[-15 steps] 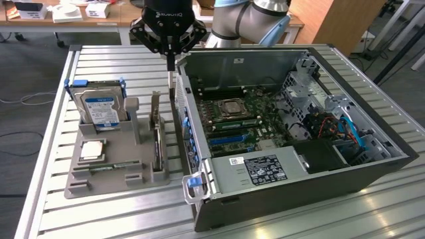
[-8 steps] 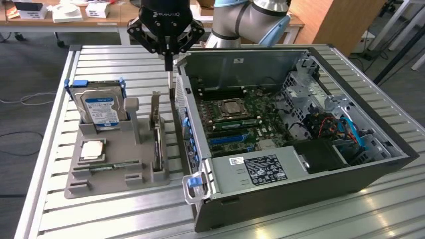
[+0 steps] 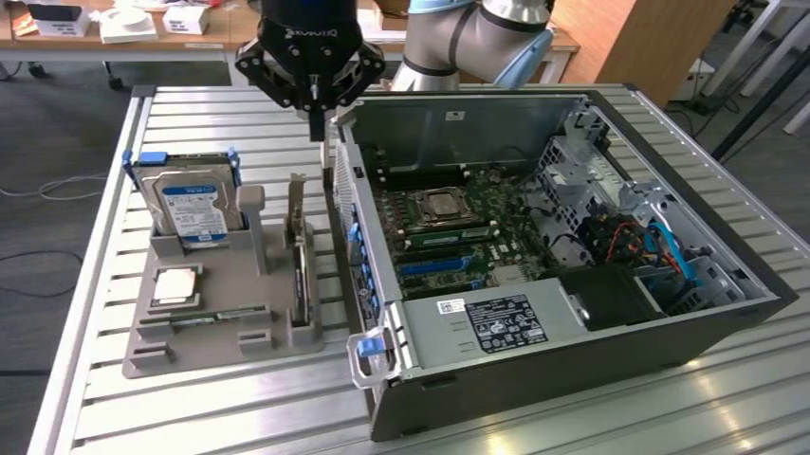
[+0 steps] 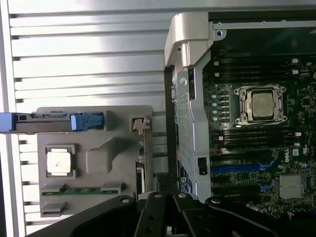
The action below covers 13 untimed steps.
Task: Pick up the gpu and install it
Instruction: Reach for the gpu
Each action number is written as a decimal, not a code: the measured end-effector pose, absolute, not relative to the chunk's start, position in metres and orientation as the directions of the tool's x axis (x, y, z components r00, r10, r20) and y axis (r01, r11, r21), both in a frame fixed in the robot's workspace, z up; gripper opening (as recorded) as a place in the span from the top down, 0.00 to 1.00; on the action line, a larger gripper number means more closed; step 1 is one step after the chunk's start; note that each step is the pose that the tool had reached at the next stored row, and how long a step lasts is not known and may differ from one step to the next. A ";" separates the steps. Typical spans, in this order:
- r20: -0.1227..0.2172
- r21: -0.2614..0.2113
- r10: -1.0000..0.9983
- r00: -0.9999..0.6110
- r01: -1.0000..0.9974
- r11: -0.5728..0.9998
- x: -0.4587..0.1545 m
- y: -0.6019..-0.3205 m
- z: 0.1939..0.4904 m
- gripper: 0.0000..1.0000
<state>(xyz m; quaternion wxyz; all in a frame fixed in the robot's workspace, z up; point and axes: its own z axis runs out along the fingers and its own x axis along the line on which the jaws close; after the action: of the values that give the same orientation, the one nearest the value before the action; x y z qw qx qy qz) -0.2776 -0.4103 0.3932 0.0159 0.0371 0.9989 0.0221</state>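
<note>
One gripper (image 3: pixel 317 131), jaws pressed together, nothing held, hangs above slatted table (image 3: pixel 190 123) over gap between grey holder and open computer case (image 3: pixel 570 370). Gpu (image 3: pixel 300 265) stands on edge in grey holder (image 3: pixel 190 353), in slot nearest case, untouched. Hard drive (image 3: pixel 190 204) upright at holder's far corner. Processor (image 3: pixel 174 284) lies flat and memory strip (image 3: pixel 209 318) stands on edge nearer holder's front edge.

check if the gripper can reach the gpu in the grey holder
Probably yes: the gripper hangs roughly above the upright gpu, nothing between them; shut jaws and the close case wall may hinder.
</note>
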 end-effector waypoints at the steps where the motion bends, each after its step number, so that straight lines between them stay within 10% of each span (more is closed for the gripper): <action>1: -0.030 0.045 0.075 -0.997 0.073 0.996 -0.279 -0.412 0.393 0.89; 13: -0.030 0.045 0.075 -0.997 0.073 0.996 -0.284 -0.438 0.393 0.89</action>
<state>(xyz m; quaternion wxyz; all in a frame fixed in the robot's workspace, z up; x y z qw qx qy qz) -0.2836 -0.4376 0.3932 0.0159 0.0370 0.9989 0.0220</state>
